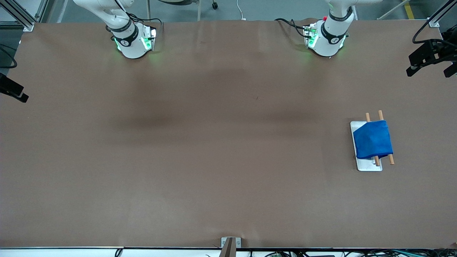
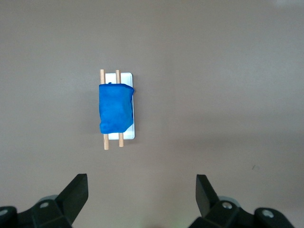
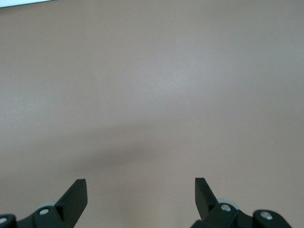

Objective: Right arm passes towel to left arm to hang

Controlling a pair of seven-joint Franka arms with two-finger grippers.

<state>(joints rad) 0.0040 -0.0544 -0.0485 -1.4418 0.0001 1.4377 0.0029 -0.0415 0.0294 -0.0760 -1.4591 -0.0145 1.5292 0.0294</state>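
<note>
Already towel draped over rack dowels, lower frame area toward left arm's end (right arm waits, left arm moves slowly). Left gripper fingers spread above; right gripper fingers spread over bare table.

Towel was bright blue, plain, edge stitching darker blue. Rack tray was white. Two rods were light brown wood tone. Table was flat brown, unpatterned. Left arm and right arm were white with black joint bands, green glow at bases. Left gripper and right gripper were black.
</note>
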